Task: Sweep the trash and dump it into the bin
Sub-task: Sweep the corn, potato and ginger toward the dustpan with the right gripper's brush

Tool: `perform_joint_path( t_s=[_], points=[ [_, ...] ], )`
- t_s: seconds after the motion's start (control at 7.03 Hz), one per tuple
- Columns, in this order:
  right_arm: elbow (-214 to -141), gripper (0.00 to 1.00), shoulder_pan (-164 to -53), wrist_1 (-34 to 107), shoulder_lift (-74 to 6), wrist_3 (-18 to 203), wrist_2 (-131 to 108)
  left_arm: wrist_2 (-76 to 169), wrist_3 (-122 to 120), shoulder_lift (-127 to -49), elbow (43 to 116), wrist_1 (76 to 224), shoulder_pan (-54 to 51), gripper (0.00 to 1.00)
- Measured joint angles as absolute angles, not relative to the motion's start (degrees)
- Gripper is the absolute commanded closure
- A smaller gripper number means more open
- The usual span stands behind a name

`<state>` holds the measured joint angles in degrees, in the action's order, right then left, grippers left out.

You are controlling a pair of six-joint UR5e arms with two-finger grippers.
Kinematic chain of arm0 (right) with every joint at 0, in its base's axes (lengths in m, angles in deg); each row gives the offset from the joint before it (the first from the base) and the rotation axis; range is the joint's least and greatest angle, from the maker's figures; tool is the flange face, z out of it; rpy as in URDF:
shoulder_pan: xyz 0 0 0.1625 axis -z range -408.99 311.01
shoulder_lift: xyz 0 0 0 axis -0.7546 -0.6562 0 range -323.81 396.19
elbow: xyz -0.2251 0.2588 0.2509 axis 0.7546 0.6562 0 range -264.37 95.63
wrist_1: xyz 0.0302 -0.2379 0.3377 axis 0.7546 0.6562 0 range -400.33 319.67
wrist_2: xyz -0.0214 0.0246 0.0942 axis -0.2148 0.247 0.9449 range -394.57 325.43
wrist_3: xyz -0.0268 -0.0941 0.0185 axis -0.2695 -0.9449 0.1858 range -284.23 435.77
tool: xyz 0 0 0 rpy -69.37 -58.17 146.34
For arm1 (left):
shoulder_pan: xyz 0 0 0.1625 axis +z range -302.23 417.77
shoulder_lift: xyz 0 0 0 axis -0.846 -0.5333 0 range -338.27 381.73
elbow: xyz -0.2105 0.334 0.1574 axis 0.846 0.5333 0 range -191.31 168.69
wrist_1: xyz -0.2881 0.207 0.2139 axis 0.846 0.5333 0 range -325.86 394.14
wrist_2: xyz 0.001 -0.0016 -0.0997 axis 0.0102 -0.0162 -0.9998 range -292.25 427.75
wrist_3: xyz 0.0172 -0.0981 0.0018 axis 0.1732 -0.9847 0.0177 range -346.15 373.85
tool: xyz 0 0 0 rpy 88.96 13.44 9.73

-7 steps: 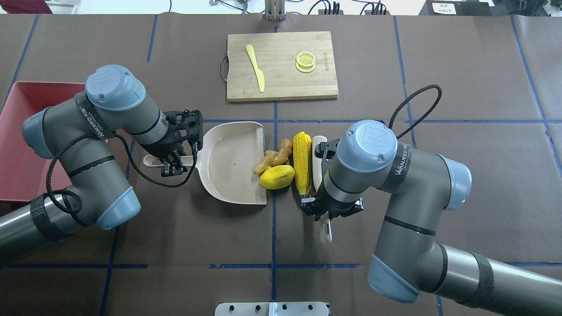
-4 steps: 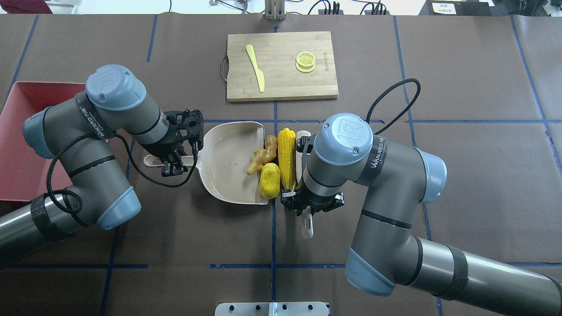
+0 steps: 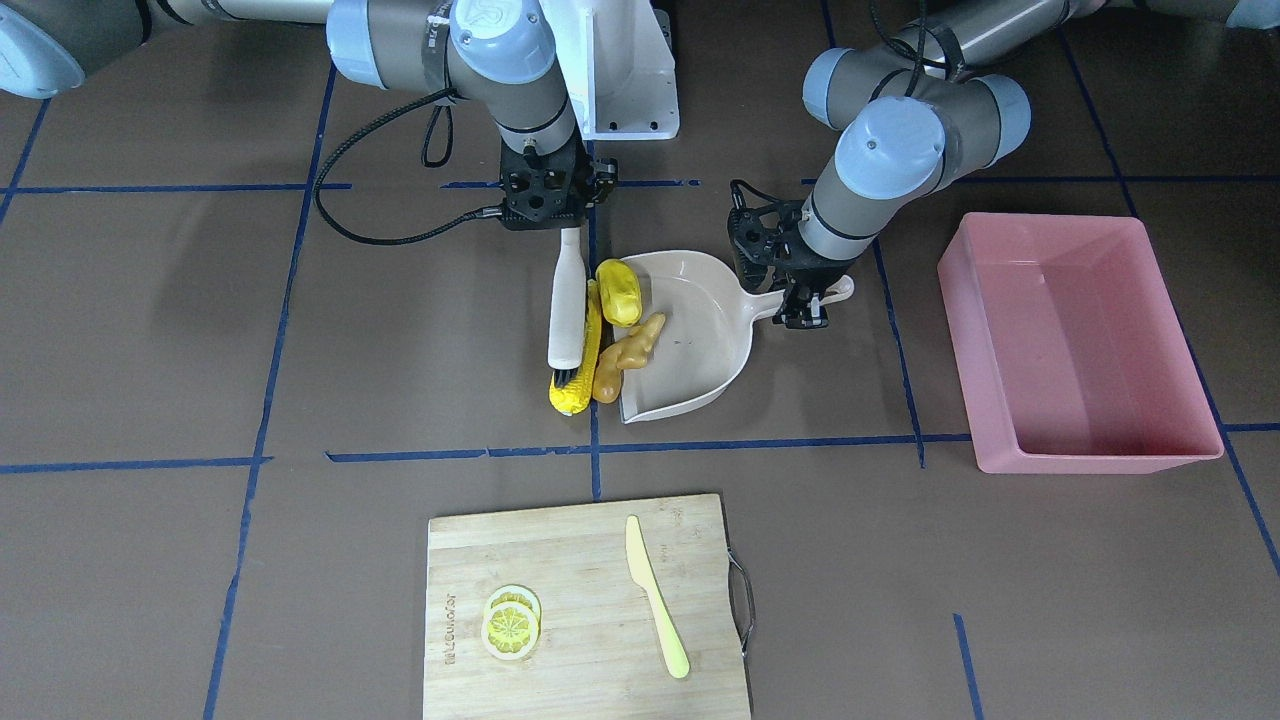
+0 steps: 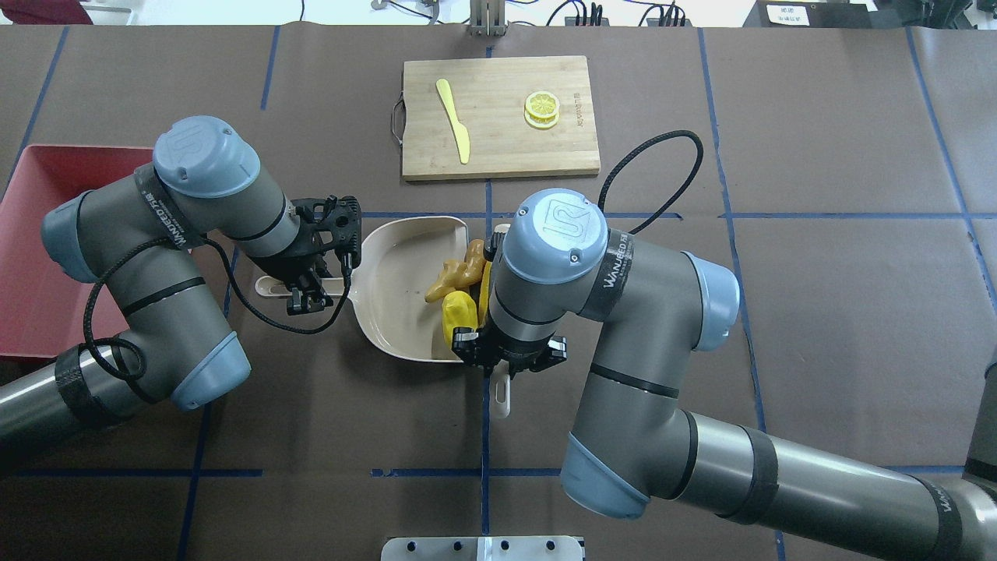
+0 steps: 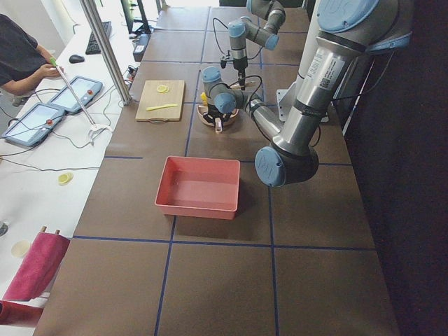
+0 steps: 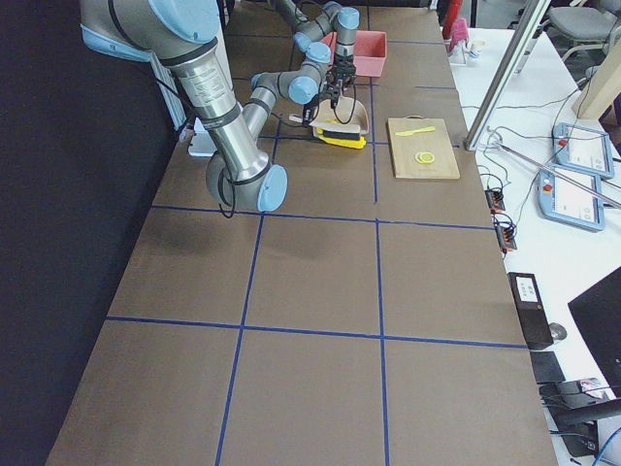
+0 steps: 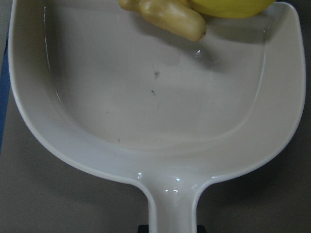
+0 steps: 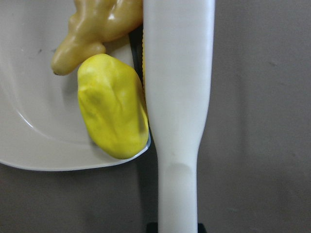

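The beige dustpan (image 4: 397,288) lies flat at mid-table. My left gripper (image 4: 305,288) is shut on its handle (image 7: 172,213). My right gripper (image 4: 506,365) is shut on the white brush (image 3: 567,300), held against the pan's open edge. The tan ginger root (image 4: 454,278) lies partly inside the pan. The yellow oval lump (image 4: 459,315) sits on the pan's lip (image 8: 112,107). The corn cob (image 3: 577,385) lies between the brush and the lip, mostly hidden under my right arm in the overhead view. The pink bin (image 3: 1080,340) stands apart beyond my left arm.
A wooden cutting board (image 4: 498,152) lies at the far side of the table, with a pale yellow knife (image 4: 453,121) and lemon slices (image 4: 541,109) on it. The bin shows at the overhead view's left edge (image 4: 23,257), partly under my left arm.
My right arm has moved left with the brush, pushing the corn, the lump and the ginger against and partly into the dustpan. My left arm and the dustpan have stayed still.
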<state>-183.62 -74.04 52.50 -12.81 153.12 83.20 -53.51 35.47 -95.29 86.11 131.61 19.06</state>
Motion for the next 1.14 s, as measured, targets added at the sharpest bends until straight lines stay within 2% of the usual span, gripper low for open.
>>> perform_joint_path(
  t_s=[0.71,1.14],
  points=[
    [-181.7,1.00,-74.4,52.9,-9.6,155.3,83.7,-53.4,35.5,-95.1,86.1,131.6,19.2,0.92],
    [-188.2,1.00,-77.4,60.7,-12.4,155.7,85.3,-53.4,35.5,-95.1,86.1,131.7,19.2,0.92]
  ],
)
